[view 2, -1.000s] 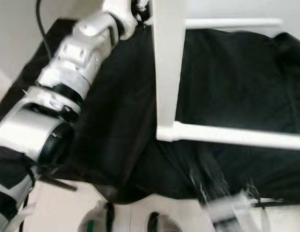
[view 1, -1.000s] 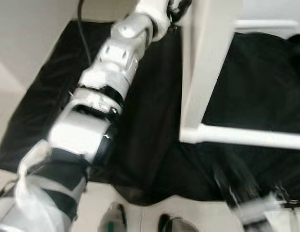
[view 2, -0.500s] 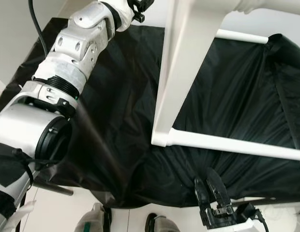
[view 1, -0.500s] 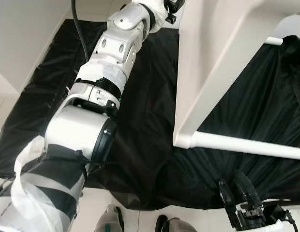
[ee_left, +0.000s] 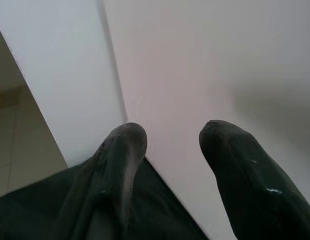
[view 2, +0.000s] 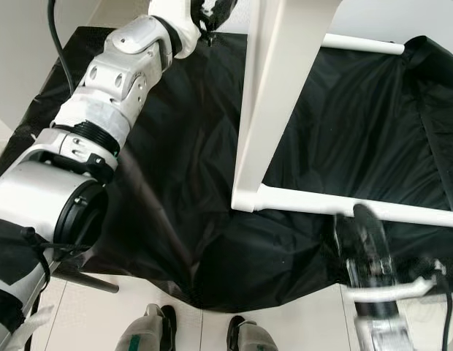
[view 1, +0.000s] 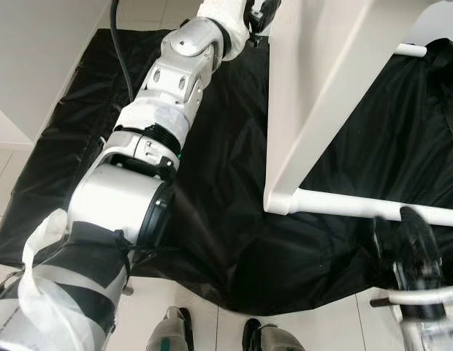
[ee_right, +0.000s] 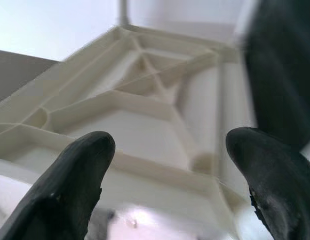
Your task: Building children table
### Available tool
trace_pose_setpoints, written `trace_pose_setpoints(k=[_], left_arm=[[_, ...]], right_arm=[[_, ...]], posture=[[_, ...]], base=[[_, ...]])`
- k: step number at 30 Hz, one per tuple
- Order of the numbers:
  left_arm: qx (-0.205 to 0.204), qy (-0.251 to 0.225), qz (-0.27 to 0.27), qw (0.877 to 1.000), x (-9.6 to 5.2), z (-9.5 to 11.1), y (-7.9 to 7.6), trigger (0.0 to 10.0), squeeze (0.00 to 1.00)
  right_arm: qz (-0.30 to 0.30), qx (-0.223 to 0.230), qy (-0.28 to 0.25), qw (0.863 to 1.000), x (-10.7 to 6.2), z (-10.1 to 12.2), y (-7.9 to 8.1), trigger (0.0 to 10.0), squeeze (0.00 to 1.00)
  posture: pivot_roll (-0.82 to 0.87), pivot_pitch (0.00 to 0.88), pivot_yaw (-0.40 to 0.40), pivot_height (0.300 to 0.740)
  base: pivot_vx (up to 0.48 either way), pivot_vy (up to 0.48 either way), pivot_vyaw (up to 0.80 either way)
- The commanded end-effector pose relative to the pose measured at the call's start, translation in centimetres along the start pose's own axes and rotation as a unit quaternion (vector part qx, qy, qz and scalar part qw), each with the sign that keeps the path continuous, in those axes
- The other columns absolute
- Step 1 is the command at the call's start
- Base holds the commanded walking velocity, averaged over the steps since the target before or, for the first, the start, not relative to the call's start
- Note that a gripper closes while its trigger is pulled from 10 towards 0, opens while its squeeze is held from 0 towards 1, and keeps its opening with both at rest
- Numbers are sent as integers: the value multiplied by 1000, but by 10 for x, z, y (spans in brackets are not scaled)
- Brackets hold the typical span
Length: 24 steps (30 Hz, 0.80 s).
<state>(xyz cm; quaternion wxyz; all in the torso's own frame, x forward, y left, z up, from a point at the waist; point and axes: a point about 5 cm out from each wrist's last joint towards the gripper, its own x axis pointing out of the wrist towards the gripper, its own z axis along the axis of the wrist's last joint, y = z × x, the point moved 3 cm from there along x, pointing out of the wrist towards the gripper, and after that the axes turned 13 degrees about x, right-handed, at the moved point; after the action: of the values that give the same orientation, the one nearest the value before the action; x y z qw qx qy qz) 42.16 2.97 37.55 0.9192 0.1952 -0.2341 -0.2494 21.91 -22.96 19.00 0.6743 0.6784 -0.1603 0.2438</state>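
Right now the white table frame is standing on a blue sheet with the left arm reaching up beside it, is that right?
Not quite: the sheet is black, not blue, as the left eye view shows. The white table frame does stand on it, and the left arm does reach up beside it.

On the pale tiled floor [view 1: 11, 164] stands a raised work table. A crinkled black plastic sheet [view 2: 190, 183] is spread over it, reaching from the far left corner across to the right, its near edge rumpled and folded. The white table frame [view 2: 274, 102] stands on the sheet, one wide leg coming down at the centre and a white rail [view 2: 358, 208] running right from its foot. The robot's feet [view 1: 219, 338] rest on bare tile at the near edge.
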Motion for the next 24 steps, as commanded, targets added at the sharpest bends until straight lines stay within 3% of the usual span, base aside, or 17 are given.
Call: trace_pose_setpoints(k=[1,5,9,13,18,21,24], left_arm=[[12,7,-7,1000,-2,-3,0,10000,0],[14,25,-2,1000,-12,-20,5,10000,0],[0,57,6,998,-50,-61,16,10000,0],[1,90,23,996,-79,-86,24,10000,0],[-1,103,37,994,-93,-94,29,10000,0],[-11,120,68,990,-117,-104,38,10000,0],[-15,130,83,988,-129,-110,40,10000,0]], right_arm=[[-14,-11,-8,1000,-3,2,-2,10000,0],[5,-17,-11,1000,15,-2,0,10000,0],[36,-37,-12,999,47,-1,2,10000,0],[10,-72,-34,997,62,6,-3,10000,0],[-9,-84,-51,995,69,10,-6,10000,0],[-46,-131,-67,988,83,14,-14,10000,0],[-66,-167,-67,981,90,13,-20,10000,0]], posture=[[16,204,-8,740],[20,204,-12,740],[36,194,-24,740],[46,188,-34,740],[52,184,-44,740],[59,176,-54,740],[62,171,-58,740]], base=[[0,0,0],[0,0,0],[0,0,0],[0,0,0],[0,0,0],[0,0,0],[0,0,0]])
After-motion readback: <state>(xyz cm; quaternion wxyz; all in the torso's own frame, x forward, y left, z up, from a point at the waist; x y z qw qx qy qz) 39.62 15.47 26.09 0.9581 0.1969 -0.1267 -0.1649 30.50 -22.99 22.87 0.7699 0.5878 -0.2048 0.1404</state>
